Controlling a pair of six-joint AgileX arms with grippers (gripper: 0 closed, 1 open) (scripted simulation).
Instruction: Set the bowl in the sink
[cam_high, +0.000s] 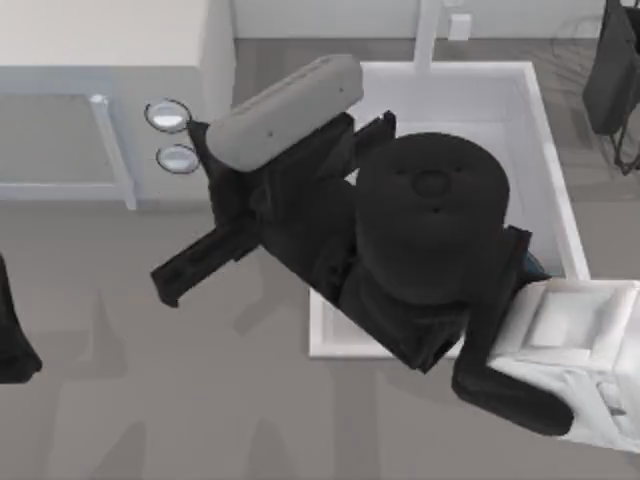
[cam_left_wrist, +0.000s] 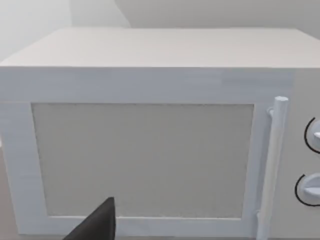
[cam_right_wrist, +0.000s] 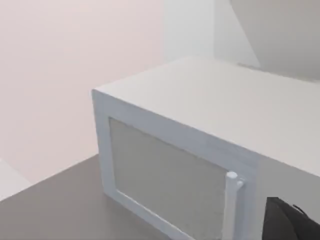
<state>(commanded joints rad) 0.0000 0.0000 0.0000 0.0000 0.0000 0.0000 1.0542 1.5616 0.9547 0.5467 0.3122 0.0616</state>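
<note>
The sink (cam_high: 552, 160) is the white basin at the back right of the table, with its faucet (cam_high: 428, 35) at the far rim. My right arm (cam_high: 430, 220) reaches from the lower right across the basin and covers most of it. The bowl is hidden. My right gripper (cam_high: 175, 280) hangs past the sink's left rim, over the bare table in front of the microwave. My left arm (cam_high: 12, 330) is parked at the table's left edge. A dark tip of each gripper sits at the edge of its own wrist view.
The white microwave (cam_high: 100, 60) stands at the back left with its door shut, a vertical handle (cam_left_wrist: 274, 165) and two round knobs (cam_high: 168, 116). A dark stand (cam_high: 615, 80) is at the back right corner. Grey tabletop (cam_high: 200, 400) spreads across the front.
</note>
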